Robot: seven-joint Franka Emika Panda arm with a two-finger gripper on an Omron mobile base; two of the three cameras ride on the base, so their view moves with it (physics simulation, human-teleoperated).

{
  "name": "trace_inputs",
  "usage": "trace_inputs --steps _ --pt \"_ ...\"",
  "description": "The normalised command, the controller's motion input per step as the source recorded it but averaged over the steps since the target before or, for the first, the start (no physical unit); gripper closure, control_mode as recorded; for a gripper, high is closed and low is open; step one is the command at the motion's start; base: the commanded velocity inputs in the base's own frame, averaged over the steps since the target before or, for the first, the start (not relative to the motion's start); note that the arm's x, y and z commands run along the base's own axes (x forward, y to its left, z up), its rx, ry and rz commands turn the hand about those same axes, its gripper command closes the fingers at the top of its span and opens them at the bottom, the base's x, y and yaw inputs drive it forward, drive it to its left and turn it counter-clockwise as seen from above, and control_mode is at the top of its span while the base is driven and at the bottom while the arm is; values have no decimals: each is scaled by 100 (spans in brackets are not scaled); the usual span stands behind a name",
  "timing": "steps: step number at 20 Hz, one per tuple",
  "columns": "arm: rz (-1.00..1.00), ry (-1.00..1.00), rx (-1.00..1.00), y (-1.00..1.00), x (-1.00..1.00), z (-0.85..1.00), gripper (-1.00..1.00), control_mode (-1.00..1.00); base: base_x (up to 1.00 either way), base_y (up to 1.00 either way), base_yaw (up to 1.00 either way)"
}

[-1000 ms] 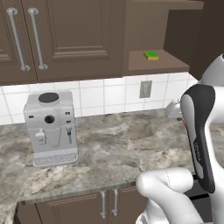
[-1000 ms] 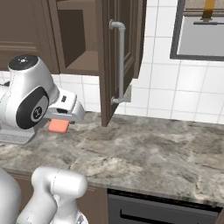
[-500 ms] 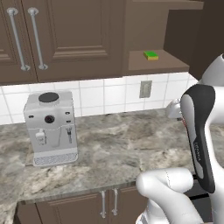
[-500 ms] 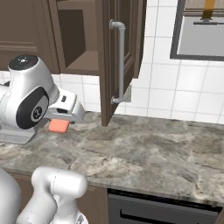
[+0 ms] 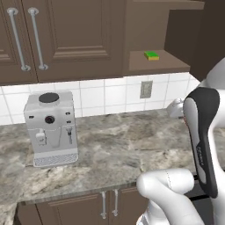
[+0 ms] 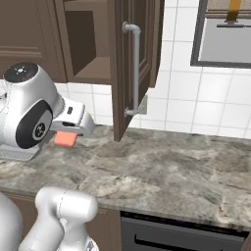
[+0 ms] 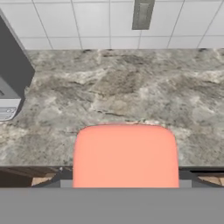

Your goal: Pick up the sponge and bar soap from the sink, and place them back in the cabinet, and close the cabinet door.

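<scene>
The tool [image 6: 73,131] grips the bar soap [image 7: 126,155], held above the grey marbled table [image 6: 186,162] near its back edge. The sponge [image 5: 152,55] lies on the shelf of the cabinet [image 5: 158,66], toward the shelf's back. The cabinet door [image 6: 128,63] stands open, its silver handle [image 6: 134,68] facing out

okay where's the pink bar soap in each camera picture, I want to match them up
Left base view: I can't find it; the arm fills the lower right.
Right base view: the bar soap peeks out at left centre, under the hand, above the counter.
Hand view: low centre, large, close to the camera.
Shared landmark: the grey marbled counter.
</scene>
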Motion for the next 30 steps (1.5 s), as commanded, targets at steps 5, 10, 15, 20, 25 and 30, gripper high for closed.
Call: trace_inputs --steps 5,10,15,20,25,30 --pt "0 -11 0 0 0 5 100 -100 0 0 0" --pt "0 -15 0 0 0 2 100 -100 0 0 0" --pt "0 -17 0 0 0 4 100 -100 0 0 0" --pt "0 -19 0 0 0 13 100 -100 0 0 0" --pt "0 -13 0 0 0 35 100 -100 0 0 0" --pt "0 -5 0 0 0 47 100 -100 0 0 0"
